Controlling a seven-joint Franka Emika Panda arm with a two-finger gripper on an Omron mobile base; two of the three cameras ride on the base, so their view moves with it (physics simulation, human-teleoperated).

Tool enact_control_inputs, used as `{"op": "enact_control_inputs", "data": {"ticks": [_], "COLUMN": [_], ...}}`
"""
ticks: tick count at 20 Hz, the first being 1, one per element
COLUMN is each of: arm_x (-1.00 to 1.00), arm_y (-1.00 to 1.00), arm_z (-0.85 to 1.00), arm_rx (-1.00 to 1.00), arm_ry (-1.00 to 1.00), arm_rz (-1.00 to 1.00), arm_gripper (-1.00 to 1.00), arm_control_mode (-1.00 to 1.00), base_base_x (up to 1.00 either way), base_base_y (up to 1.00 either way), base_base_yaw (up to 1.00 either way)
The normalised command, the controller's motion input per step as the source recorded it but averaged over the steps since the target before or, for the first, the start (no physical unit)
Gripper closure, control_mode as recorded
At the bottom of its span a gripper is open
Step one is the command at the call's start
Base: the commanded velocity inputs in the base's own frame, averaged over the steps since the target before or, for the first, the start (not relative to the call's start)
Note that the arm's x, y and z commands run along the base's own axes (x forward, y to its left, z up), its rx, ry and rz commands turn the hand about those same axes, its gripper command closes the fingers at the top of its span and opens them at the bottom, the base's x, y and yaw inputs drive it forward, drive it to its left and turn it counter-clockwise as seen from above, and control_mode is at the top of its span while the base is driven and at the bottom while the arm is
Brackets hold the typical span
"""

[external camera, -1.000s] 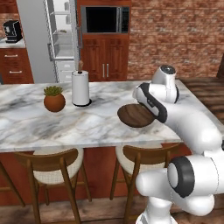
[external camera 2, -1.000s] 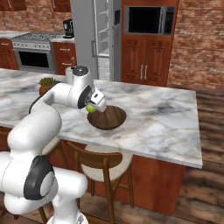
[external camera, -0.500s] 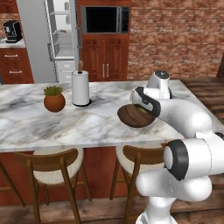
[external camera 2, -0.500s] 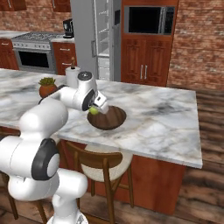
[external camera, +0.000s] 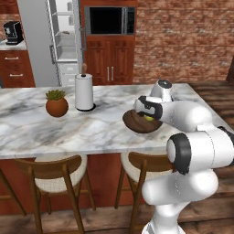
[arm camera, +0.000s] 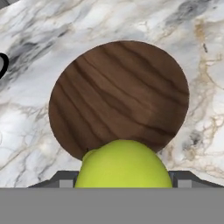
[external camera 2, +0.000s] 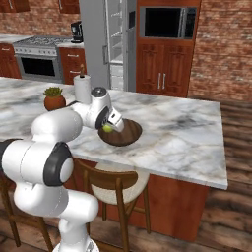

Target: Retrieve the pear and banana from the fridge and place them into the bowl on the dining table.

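Observation:
My gripper (external camera: pixel 147 116) is shut on the yellow-green pear (external camera: pixel 149 118), held just over the near rim of the dark brown bowl (external camera: pixel 135 122) on the marble dining table (external camera: pixel 91 130). From the right, the pear (external camera 2: pixel 107 128) in the gripper (external camera 2: pixel 110 126) hangs at the left edge of the bowl (external camera 2: pixel 127 134). Looking down the hand, the pear (arm camera: pixel 124 162) sits between my fingertips (arm camera: pixel 61 179) above the bowl (arm camera: pixel 118 92), which holds nothing. The grey fridge (external camera: pixel 40 45) stands open behind the table. The banana is out of view.
A paper towel roll (external camera: pixel 84 91) and a terracotta pot with a plant (external camera: pixel 56 104) stand on the table left of the bowl. Wooden stools (external camera: pixel 55 170) are tucked under the near edge. Bare marble (external camera 2: pixel 187 128) lies right of the bowl.
The hand has come down a little with the pear, closer to the bowl's near rim. The grip has not changed, and the bowl stays put.

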Motion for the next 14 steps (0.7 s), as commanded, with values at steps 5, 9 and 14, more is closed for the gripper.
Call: {"op": "enact_control_inputs", "data": {"ticks": [5, 9, 14], "arm_x": [0.23, 0.26, 0.30], "arm_y": [0.00, 0.00, 0.00], "arm_z": [-0.29, -0.25, -0.24], "arm_rx": [0.00, 0.00, 0.00], "arm_ry": [0.00, 0.00, 0.00], "arm_rz": [0.00, 0.00, 0.00], "arm_gripper": [1.00, 1.00, 1.00], "arm_control_mode": [-1.00, -1.00, -1.00], "base_base_x": [0.00, 0.00, 0.00], "base_base_y": [0.00, 0.00, 0.00], "base_base_yaw": [0.00, 0.00, 0.00]}}
